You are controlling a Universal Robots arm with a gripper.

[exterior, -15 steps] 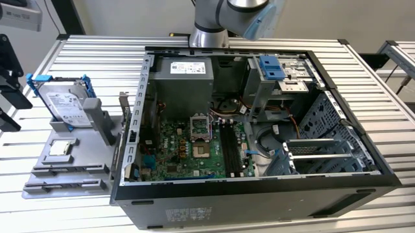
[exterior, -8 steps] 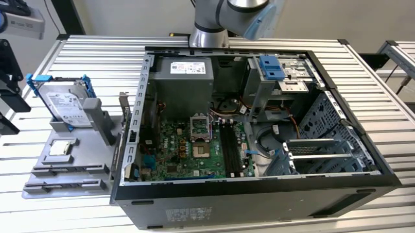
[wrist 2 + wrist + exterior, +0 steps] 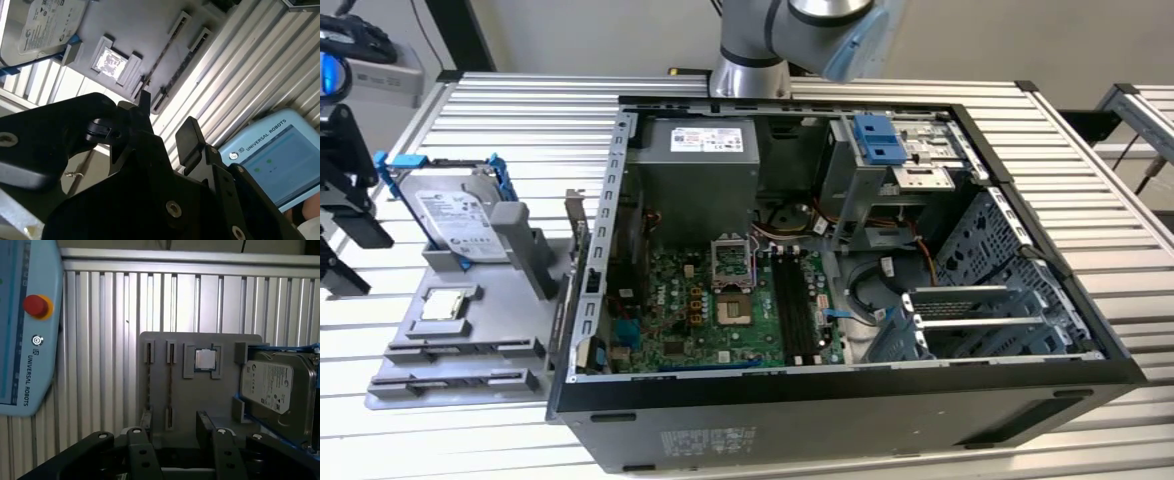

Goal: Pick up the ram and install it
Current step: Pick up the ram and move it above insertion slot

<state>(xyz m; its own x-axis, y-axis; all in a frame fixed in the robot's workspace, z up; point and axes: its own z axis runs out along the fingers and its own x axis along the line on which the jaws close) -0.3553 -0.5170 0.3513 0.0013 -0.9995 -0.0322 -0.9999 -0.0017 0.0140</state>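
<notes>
The ram (image 3: 148,382) stood on edge in the gray parts tray (image 3: 200,405), as two thin dark sticks side by side in parallel slotted holders. They sat at the end of the tray away from the hard drive (image 3: 272,385), with the processor chip (image 3: 205,360) seated in the tray between the two. In the exterior view the tray (image 3: 500,318) lay just beside the open computer case (image 3: 854,400), with the case on the exterior view's right of it.

The gripper (image 3: 172,427) hung well apart from the tray and touched nothing on it, its two black fingers (image 3: 139,455) pointed toward the tray. The fingers were spread wide and the gap between them was bare, so the gripper held nothing.

In the first wrist view both sticks ran lengthwise straight away from the gripper, across the tray. The line from one finger to the other crossed that long axis, so the opening faced the sticks' thin dimension, and only the right-hand stick fell within its span. By that I judged the wrist already turned suitably for closing on a stick's flat faces. Which of the two sticks it was aimed at could not be told.

In the second wrist view the gripper (image 3: 167,115) looked at the tray obliquely. The arm (image 3: 761,45) rose well apart from the tray, beyond the case.
</notes>
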